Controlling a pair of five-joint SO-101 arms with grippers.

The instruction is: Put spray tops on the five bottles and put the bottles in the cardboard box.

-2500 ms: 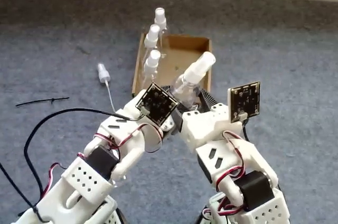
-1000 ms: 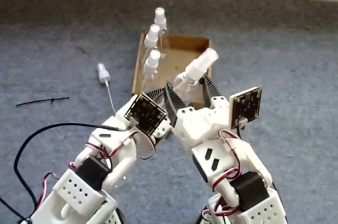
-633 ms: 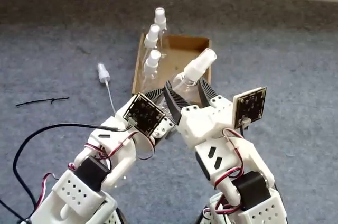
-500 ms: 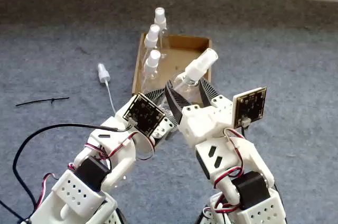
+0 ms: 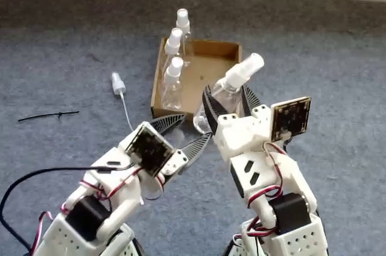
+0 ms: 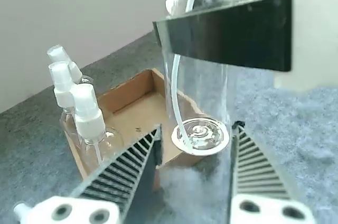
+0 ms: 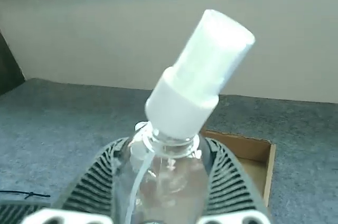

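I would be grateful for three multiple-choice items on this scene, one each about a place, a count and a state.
1. Where is the loose spray top?
A. Inside the cardboard box.
B. On the carpet outside the box.
C. In a person's hand.

2. How many capped bottles stand along the box's wall?
A. One.
B. Five.
C. Three.

3. What state is the right gripper in?
A. Shut on a capped bottle.
B. Open and empty.
C. Shut on a loose top alone.

Answers: 1 B, it lies on the carpet apart from the box. 2 C, three white tops line one wall in the high view. 3 A, its fingers clasp the bottle's body in the right wrist view.
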